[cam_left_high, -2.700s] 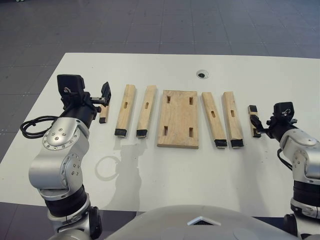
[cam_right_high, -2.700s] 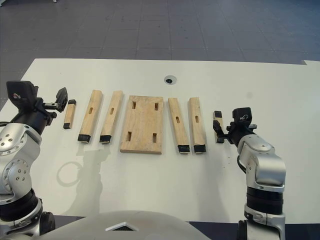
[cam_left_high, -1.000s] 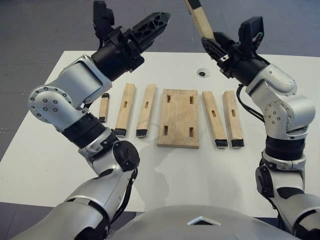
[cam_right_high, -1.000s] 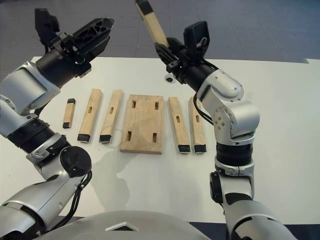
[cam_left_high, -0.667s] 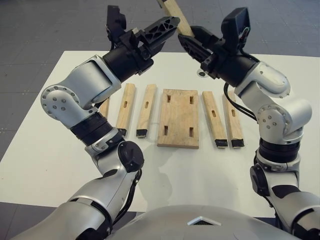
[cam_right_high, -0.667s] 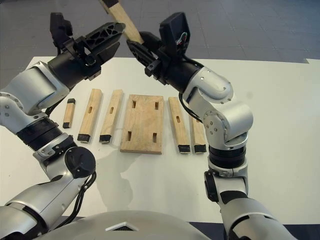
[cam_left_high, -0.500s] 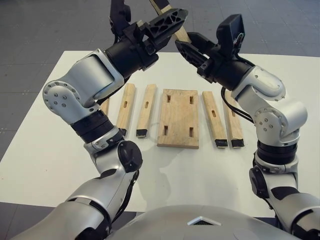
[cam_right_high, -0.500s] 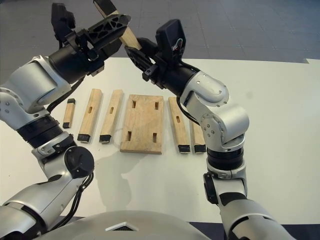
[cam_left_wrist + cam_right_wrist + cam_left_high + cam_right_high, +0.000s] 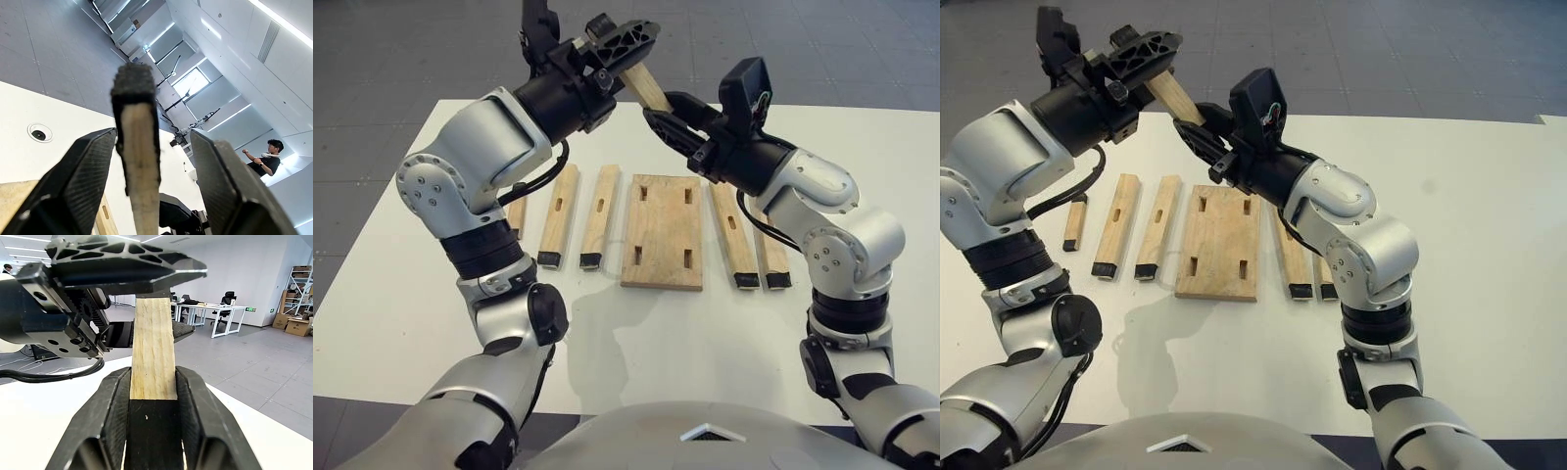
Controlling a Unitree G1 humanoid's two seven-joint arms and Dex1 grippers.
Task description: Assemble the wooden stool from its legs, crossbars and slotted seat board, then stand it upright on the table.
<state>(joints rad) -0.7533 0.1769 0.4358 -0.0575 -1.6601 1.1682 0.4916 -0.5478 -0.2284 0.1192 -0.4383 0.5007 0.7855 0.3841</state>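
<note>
Grey floor tiles (image 9: 803,39) lie beyond a round port (image 9: 40,132), probably a cable grommet.

- the two eye views look from the head, forward and down, over the white table (image 9: 391,284); the seat board (image 9: 662,231) lies mid-picture, and both views share the whole scene.
- the left wrist view, high above the seat board, looks from close up through the left gripper (image 9: 152,137), past the crossbar (image 9: 141,147) end, toward the room's walls.
- the right wrist view, also above the seat board, looks from very near along the right gripper (image 9: 153,377); both wrist views share the crossbar.
</note>
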